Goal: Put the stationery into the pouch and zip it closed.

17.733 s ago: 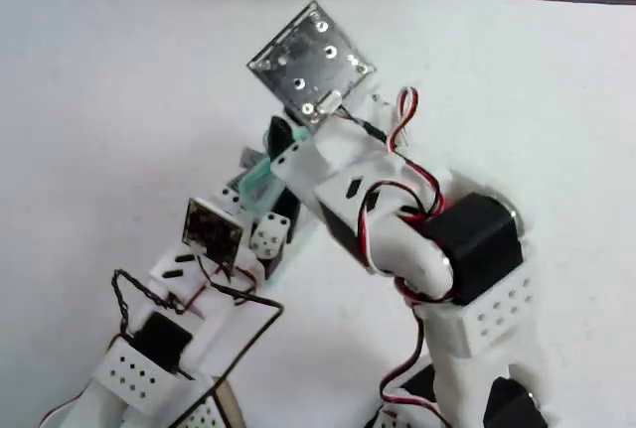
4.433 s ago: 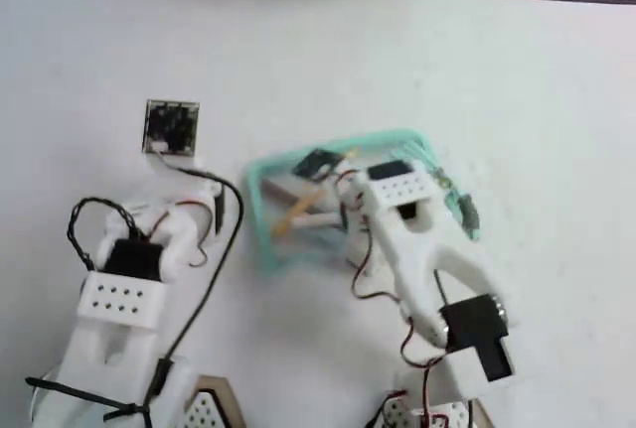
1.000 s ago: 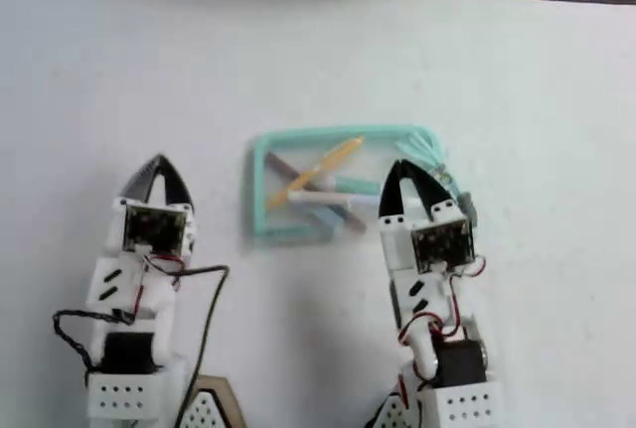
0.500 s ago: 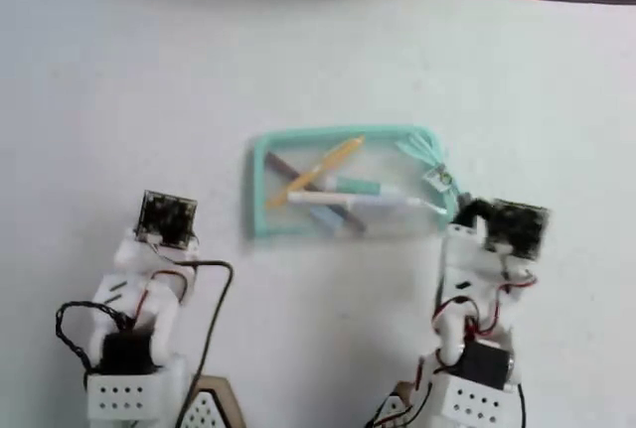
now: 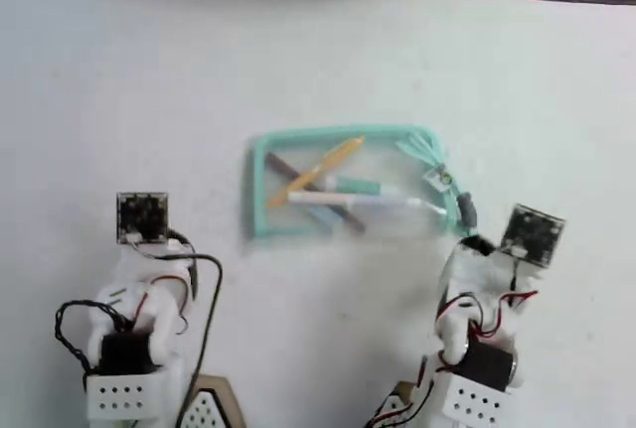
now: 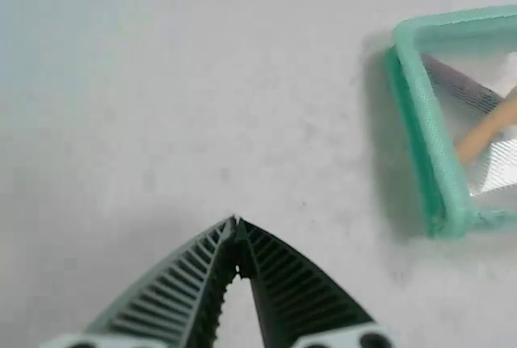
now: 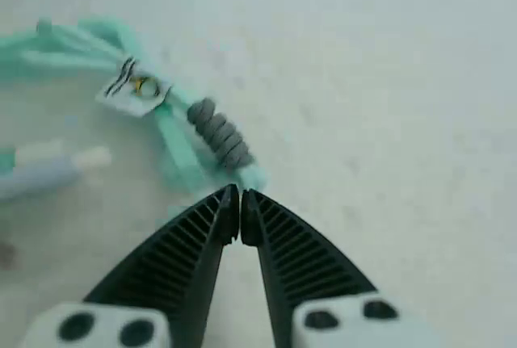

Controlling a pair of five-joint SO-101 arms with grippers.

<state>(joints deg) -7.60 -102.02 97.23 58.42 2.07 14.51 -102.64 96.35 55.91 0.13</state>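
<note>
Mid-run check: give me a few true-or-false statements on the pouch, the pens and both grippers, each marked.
1. The yellow pen lies inside the pouch. True.
2. The left gripper is clamped on the pouch's rim. False: it is shut on nothing, over bare table, apart from the pouch's corner.
3. The right gripper is wide open. False: its jaws are shut, tips together.
4. The grey zip pull lies just beyond the right gripper's tips, ungripped. True.
</note>
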